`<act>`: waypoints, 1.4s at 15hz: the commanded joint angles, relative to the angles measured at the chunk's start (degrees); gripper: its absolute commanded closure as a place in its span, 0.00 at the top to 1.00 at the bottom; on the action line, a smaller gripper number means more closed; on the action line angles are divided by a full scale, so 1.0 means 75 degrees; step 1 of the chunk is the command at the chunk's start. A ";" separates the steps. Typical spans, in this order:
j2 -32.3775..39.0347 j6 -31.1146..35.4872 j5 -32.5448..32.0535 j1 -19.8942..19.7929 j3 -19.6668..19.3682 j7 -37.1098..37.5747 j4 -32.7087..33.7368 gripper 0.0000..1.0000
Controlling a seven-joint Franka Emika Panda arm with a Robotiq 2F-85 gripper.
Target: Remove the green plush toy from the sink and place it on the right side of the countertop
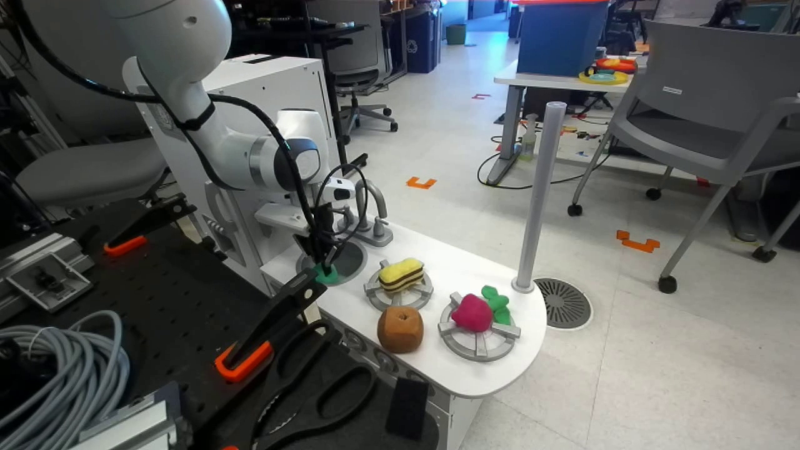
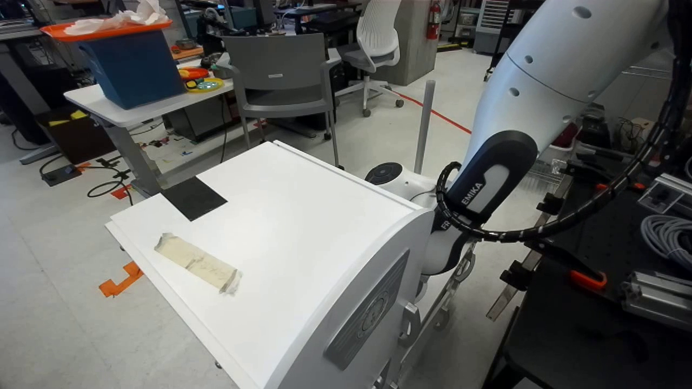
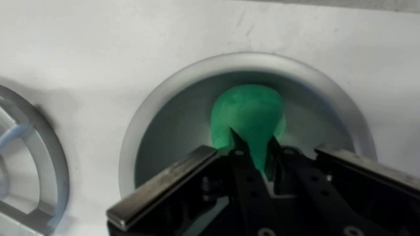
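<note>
The green plush toy (image 3: 247, 108) is in the round grey sink (image 3: 157, 88) in the wrist view. My gripper (image 3: 253, 139) points down into the sink, and its black fingers are closed on the toy, squeezing its near end between them. In an exterior view, the gripper (image 1: 326, 261) reaches into the sink (image 1: 355, 256), and a bit of the green toy (image 1: 327, 275) shows below the fingertips. The white countertop (image 1: 459, 269) extends away from the sink there. Gripper, toy and sink are hidden behind the white cabinet in an exterior view (image 2: 303, 216).
A grey faucet (image 1: 375, 228) stands beside the sink. A yellow striped toy (image 1: 401, 275) lies on a burner; a brown toy (image 1: 400, 329) sits beside it. A magenta toy (image 1: 473, 313) and another green toy (image 1: 497, 303) are at a farther burner. A grey post (image 1: 540, 194) rises behind them.
</note>
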 commanded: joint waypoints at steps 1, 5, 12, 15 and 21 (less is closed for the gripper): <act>-0.0863 0.0180 0.0170 -0.0227 0.0252 -0.0019 -0.1244 0.04; -0.1597 0.0853 0.0338 -0.0486 0.0396 -0.0110 -0.2228 0.04; -0.2378 0.0951 0.1325 -0.0575 0.0021 0.0976 -0.2975 0.04; -0.2378 0.0878 0.1622 -0.0594 -0.0225 0.1398 -0.2780 0.04; -0.1779 -0.0285 0.1614 -0.0218 -0.1103 0.2816 -0.2000 0.04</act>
